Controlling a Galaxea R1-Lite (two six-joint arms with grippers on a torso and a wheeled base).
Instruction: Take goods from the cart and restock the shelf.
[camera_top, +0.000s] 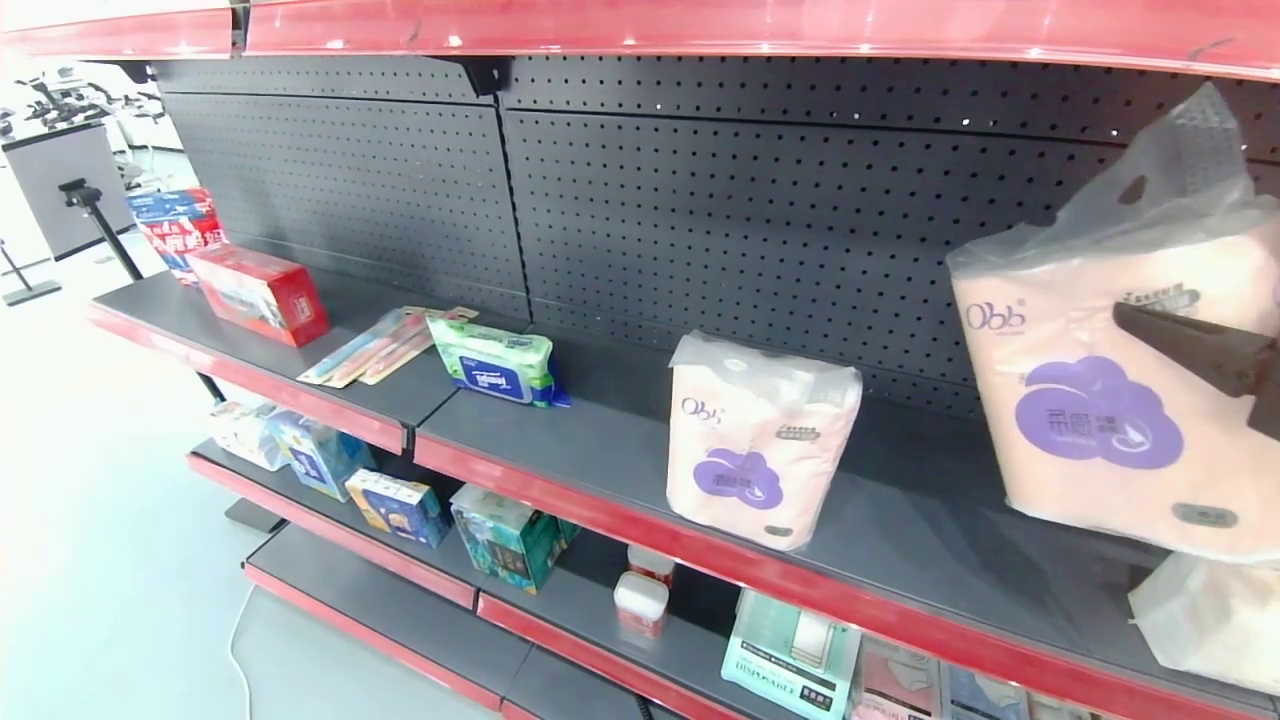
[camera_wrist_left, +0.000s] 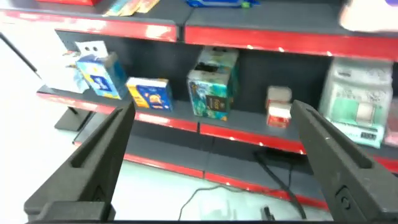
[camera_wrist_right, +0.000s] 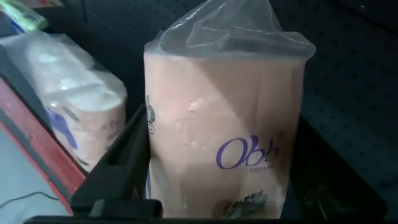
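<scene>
Toilet-roll pack (camera_wrist_right: 224, 106), clenched in the right claw (camera_wrist_right: 230, 186), seems to hover just over the shelf (camera_top: 900, 500) below; next, lower it, then release.

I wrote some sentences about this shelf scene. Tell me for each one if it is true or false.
1. The right gripper is closed on a pink paper pack. True.
2. The left gripper is closed on a box. False: its fingers are open and hold nothing.
3. A second pink pack stands on the shelf board, to the left of the held one. True.
4. The wet wipes lie on the lowest board. False: they lie on the same board as the second pink pack, next to the toothbrushes.
5. The red box sits to the right of the wet wipes. False: it sits far to their left.
</scene>
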